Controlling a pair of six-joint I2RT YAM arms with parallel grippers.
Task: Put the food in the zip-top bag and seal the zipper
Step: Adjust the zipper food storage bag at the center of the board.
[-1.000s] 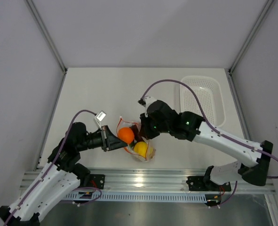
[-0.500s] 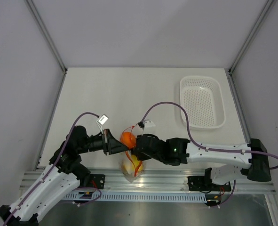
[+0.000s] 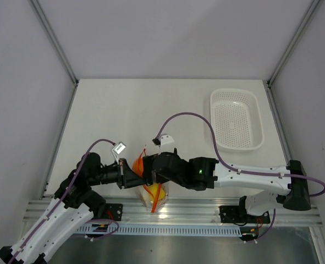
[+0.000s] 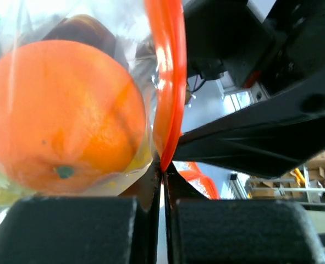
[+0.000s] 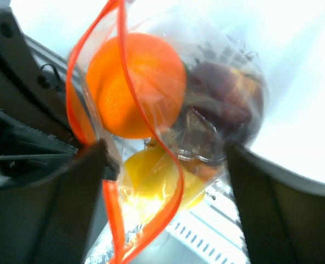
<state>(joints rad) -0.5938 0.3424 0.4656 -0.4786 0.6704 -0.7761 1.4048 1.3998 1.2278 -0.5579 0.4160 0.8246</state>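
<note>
The zip-top bag [image 3: 154, 199] hangs over the table's near edge with food inside. My left gripper [image 3: 130, 177] is shut on the zipper [image 4: 170, 82], pinching the red-orange strip at its tips [image 4: 163, 165]. The orange [image 4: 58, 115] presses against the clear plastic just above the left fingers. In the right wrist view the bag holds the orange [image 5: 135, 82], a dark red-purple fruit [image 5: 222, 104] and a yellow fruit [image 5: 151, 170]. My right gripper [image 5: 165, 148] is open, with a finger on either side of the bag. The zipper's [image 5: 124, 82] two sides run apart there.
A white perforated basket [image 3: 236, 118] stands at the back right with nothing in it. The metal rail [image 3: 206, 212] with the arm bases runs right below the hanging bag. Both arms crowd together at the near middle.
Both arms carried the bag toward the near edge, where it now hangs. The right gripper, shut a moment ago, has opened wide. The left gripper stays shut on the zipper.
</note>
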